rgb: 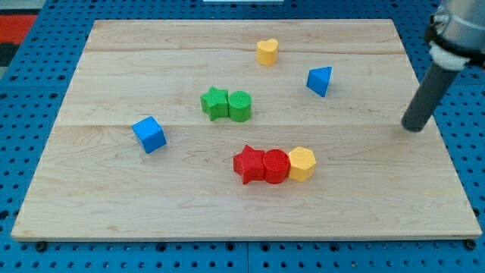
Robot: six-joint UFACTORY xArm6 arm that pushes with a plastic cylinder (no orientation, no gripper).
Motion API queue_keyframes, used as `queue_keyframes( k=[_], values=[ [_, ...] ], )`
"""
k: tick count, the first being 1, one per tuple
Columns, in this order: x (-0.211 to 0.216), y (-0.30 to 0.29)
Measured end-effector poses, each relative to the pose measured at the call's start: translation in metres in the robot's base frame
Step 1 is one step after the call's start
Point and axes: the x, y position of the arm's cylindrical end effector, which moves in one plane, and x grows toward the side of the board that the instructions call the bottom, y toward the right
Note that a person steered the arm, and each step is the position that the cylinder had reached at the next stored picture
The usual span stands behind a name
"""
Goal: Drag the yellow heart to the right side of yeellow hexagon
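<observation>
— What's under you?

— A pale wood counter (pixel 114 189) on a blue perforated base (pixel 23 152); no writing I can read. Nearest sit the red star (pixel 248 164), red cylinder (pixel 276 166) and yellow hexagon (pixel 301 163), touching in a row.

— Farther back?

— A blue cube (pixel 149 133), green star (pixel 214 102) against green cylinder (pixel 239 105), a blue wedge (pixel 320 80), then the yellow heart (pixel 267 51), near the view's top.

— Your gripper?

— None; my tip (pixel 414 127) moves at the view's right, well apart from every block, holding nothing.
</observation>
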Motion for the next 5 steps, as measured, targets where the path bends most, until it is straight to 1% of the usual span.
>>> queue_keyframes(
  k=[1,2,3,4,5],
  values=[
    [-0.055,0.014],
    [-0.109,-0.005],
    [-0.141,-0.079],
    [-0.152,-0.158],
    [-0.152,-0.225]
  ],
)
